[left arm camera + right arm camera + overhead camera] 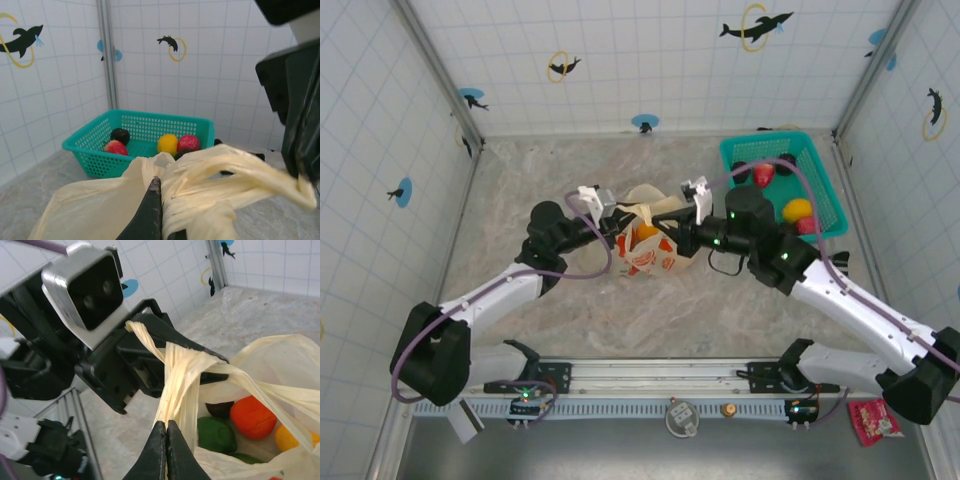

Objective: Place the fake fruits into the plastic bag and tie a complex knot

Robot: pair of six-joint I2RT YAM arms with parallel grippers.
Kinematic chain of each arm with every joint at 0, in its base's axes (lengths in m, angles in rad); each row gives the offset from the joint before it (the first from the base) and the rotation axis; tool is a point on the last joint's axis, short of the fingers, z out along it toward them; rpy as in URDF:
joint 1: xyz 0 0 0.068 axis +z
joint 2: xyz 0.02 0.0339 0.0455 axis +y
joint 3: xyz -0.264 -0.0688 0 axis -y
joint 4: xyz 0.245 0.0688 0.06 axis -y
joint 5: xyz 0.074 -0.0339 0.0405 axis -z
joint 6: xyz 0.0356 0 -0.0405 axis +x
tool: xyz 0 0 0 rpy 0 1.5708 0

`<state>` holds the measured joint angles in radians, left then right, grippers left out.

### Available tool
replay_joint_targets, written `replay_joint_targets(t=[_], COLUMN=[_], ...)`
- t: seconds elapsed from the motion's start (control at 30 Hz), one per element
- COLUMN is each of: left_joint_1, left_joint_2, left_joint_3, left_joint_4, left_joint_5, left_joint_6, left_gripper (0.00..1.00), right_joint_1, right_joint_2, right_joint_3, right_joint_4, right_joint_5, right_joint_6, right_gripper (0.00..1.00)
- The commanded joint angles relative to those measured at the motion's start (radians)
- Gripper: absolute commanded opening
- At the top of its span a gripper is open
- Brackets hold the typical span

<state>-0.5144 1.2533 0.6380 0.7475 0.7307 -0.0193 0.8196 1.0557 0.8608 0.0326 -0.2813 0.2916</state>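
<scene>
**Plastic bag** (655, 258): stands mid-bench (520, 180) between the two arms. Its loop handles (180, 375) are twisted into ropes and crossed above the mouth.
**Contents:** fake fruits (252, 417) in orange, green, dark and yellow.
**Left end effector** (612, 214): clamped on one handle strand.
**Right end effector** (166, 426): jaws pinched tight on the other strand.
**Teal basket** (100, 162): far right corner, holding a yellow fruit (167, 144), two red and three dark.

Overhead, two close wrist views (bag (200, 175) shared)
</scene>
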Motion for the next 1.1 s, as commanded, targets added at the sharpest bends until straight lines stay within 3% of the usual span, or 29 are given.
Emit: replay_joint_targets(t=[0.0,0.27,0.47,0.67,0.77,1.07], left_joint_1=[0.041,0.039,0.025,0.013,0.014,0.014], left_joint_2=[0.011,0.008,-0.002,0.017,0.016,0.003], left_joint_3=[0.029,0.035,0.057,0.097,0.107,0.141], left_joint_4=[-0.001,-0.014,-0.056,-0.129,-0.176,-0.319], left_joint_5=[-0.048,-0.016,-0.018,0.007,0.003,-0.073], left_joint_6=[-0.052,-0.078,-0.078,-0.077,-0.067,0.028], left_gripper=[0.00,0.00,0.00,0.00,0.09,0.16], right_joint_1=[0.013,0.012,0.013,0.012,0.011,0.000], right_joint_2=[-0.038,0.116,0.235,0.254,0.255,0.260], right_joint_3=[-0.134,-0.188,-0.157,-0.162,-0.163,-0.161], right_joint_4=[0.228,0.442,0.478,0.521,0.526,0.531], right_joint_5=[0.032,0.144,0.181,0.276,0.292,0.281], right_joint_6=[-0.113,-0.226,-0.272,-0.291,-0.295,-0.291], right_gripper=[0.00,0.00,0.01,0.00,0.00,0.00])
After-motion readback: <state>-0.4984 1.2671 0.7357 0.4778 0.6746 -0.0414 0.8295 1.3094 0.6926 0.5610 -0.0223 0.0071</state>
